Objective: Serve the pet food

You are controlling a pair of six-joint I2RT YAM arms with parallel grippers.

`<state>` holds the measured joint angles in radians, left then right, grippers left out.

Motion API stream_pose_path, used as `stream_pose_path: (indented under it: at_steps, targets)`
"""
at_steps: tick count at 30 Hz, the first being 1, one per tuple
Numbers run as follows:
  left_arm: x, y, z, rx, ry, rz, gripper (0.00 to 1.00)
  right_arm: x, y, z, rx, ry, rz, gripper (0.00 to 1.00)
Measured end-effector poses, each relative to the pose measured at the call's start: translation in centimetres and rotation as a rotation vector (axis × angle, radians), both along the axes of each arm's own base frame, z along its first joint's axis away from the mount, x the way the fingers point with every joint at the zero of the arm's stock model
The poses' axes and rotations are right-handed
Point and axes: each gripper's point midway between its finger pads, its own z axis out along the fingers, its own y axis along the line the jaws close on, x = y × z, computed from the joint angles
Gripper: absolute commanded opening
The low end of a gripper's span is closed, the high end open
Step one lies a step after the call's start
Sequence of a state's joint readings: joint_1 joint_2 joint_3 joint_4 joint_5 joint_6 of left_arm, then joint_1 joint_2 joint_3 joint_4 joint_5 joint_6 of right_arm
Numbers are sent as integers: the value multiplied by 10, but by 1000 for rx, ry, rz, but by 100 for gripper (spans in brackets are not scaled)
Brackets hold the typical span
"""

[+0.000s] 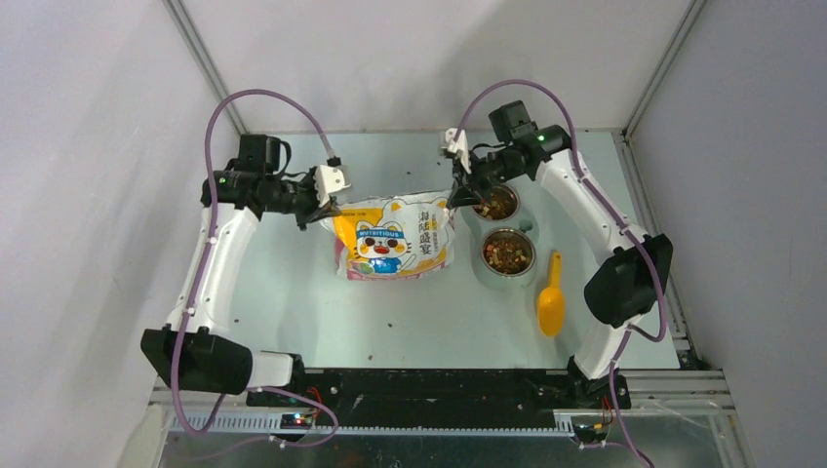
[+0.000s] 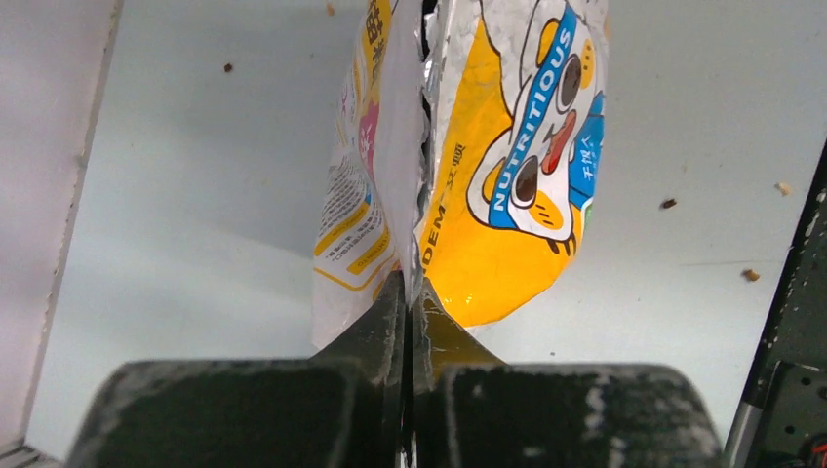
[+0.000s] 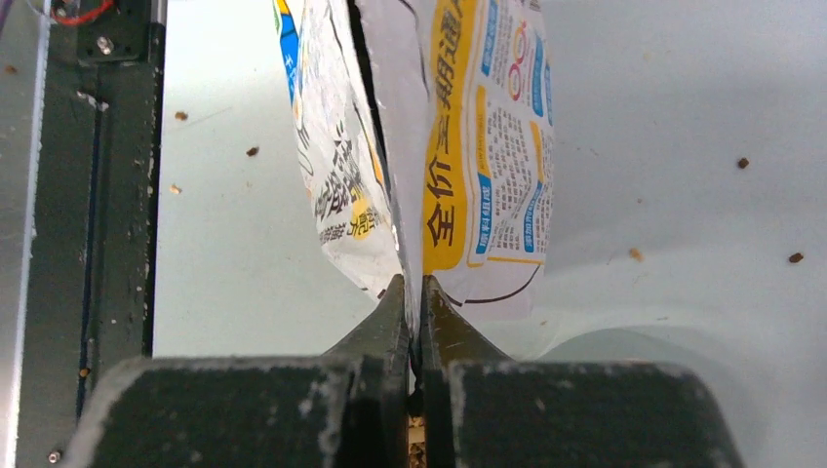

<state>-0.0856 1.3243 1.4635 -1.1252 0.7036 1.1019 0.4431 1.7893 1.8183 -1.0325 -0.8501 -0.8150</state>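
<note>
The pet food (image 1: 508, 255) is brown and reddish kibble heaped in two metal bowls right of centre. A printed cat-picture bag (image 1: 395, 239) hangs between my arms. My left gripper (image 1: 327, 210) is shut on the bag's far left corner. In the left wrist view the left gripper (image 2: 410, 292) pinches a thin edge of the bag (image 2: 507, 166). My right gripper (image 1: 455, 200) is shut on the bag's far right corner. The right wrist view shows the right gripper (image 3: 413, 292) clamped on the bag (image 3: 478, 146) edge.
The near bowl (image 1: 533, 255) and far bowl (image 1: 518, 200) stand one behind the other just right of the bag. A yellow scoop (image 1: 551, 302) lies on the table in front of them. Stray pellets (image 3: 796, 257) dot the table. Walls close in on three sides.
</note>
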Motion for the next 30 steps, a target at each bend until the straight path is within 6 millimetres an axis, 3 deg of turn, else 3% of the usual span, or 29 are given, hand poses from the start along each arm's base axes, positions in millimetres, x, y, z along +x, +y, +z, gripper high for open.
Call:
stream_pose_path:
  at_steps: [6,8,11,16,17,19,22,30]
  targets:
    - [-1,-5,0,-52,19,-10,0,6,-6,7,38,30,-32,0]
    - [-1,-6,0,-53,20,-12,0,5,-5,7,36,32,-32,5]
    - [-2,-7,-1,-46,21,-17,0,4,-1,7,25,16,-25,22]
    - [-3,-7,-1,-31,23,-16,0,5,12,20,35,-62,10,34]
    - [-3,-7,-1,-29,24,-16,0,6,15,23,40,-81,18,33]
    - [-3,-6,-1,-28,26,-16,0,6,19,25,45,-104,28,23]
    - [-3,-6,-2,-25,26,-14,0,4,22,26,43,-118,47,1]
    - [1,4,-1,-51,46,43,0,7,15,28,24,-97,75,0]
